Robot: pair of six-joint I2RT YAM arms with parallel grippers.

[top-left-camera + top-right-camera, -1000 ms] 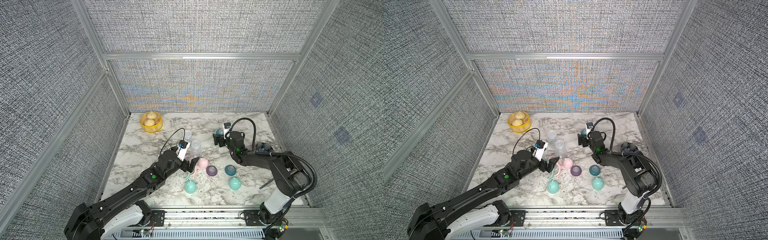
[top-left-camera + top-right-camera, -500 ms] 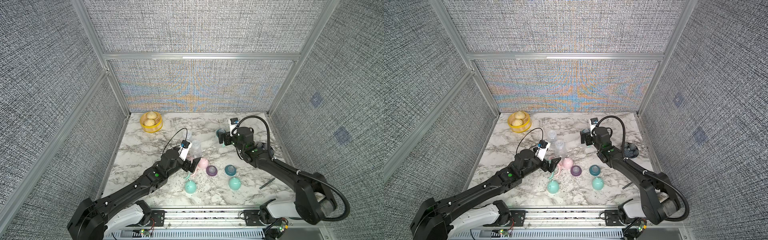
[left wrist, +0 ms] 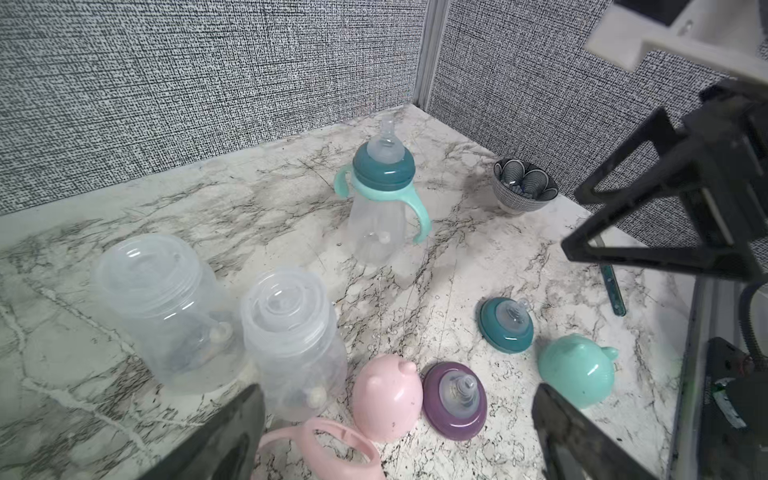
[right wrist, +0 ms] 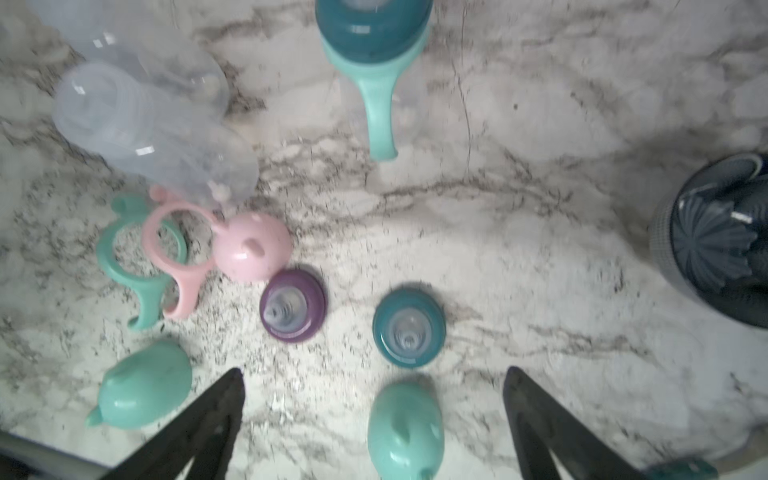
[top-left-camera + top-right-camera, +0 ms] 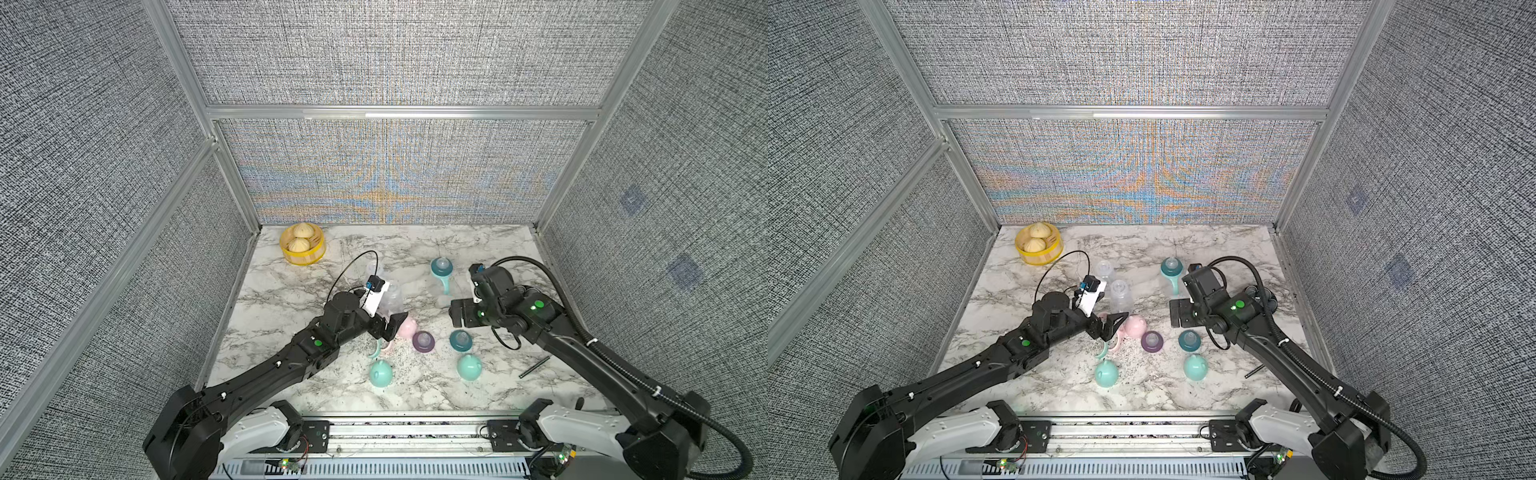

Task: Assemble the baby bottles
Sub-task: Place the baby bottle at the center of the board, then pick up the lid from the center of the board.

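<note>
Assembled bottle (image 3: 382,208) upright; pink cap (image 3: 386,399) just beside purple collar (image 3: 455,401).

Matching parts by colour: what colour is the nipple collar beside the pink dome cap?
Purple; the nipple collar shows best in the left wrist view.

Bottles (image 3: 384,216): three; two bare, one partly assembled.
Caps (image 3: 575,370): three; two mint, one pink.
Collars (image 3: 436,399): three; one purple and one teal loose, one teal on a bottle.
Rings (image 4: 380,116): three; one mint and one pink loose, one mint on a bottle.
Basket (image 5: 302,259): one, yellow.
Buns (image 5: 298,244): two, inside it.
Bowl (image 3: 515,199): one, dark patterned.
Rod (image 5: 534,366): one, thin and dark.
Arms (image 5: 286,368): two.
</note>
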